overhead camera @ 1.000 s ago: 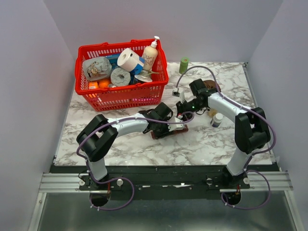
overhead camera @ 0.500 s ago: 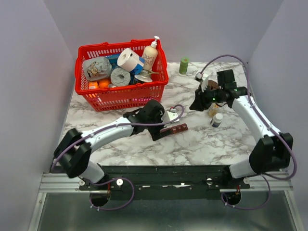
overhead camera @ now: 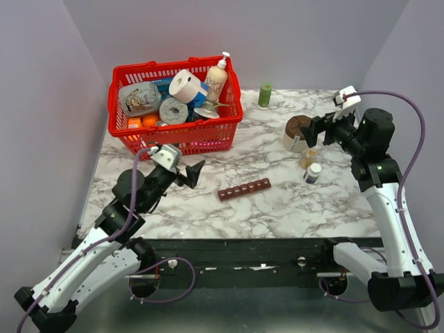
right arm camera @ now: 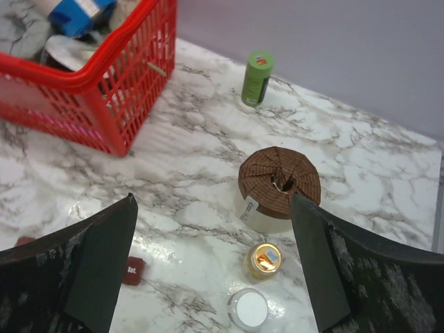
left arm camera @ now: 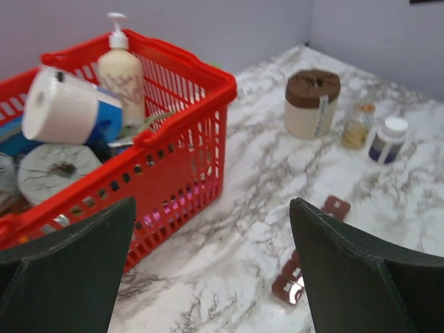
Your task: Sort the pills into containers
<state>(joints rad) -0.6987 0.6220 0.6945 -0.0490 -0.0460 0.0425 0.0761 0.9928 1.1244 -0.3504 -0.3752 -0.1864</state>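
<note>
The containers (overhead camera: 244, 189) are a dark maroon strip of joined compartments lying flat mid-table, lids down; parts of it show in the left wrist view (left arm camera: 300, 276) and one end in the right wrist view (right arm camera: 133, 270). No pills show in any view. My left gripper (overhead camera: 189, 173) (left arm camera: 213, 202) hangs open above the table, left of the strip, with nothing between its fingers. My right gripper (overhead camera: 320, 129) (right arm camera: 213, 198) is open and raised at the back right, over the brown-lidded tub and bottles, also holding nothing.
A red basket (overhead camera: 173, 142) full of goods stands at the back left. A green cylinder (overhead camera: 266, 94) stands by the back wall. A brown-lidded tub (overhead camera: 297, 132), a small clear yellowish bottle (overhead camera: 308, 158) and a white-capped bottle (overhead camera: 313, 173) cluster at the right.
Both grippers have opened and drawn away from the strip: the left arm up and to the left, the right arm up and to the far right. The strip stays on the table.
</note>
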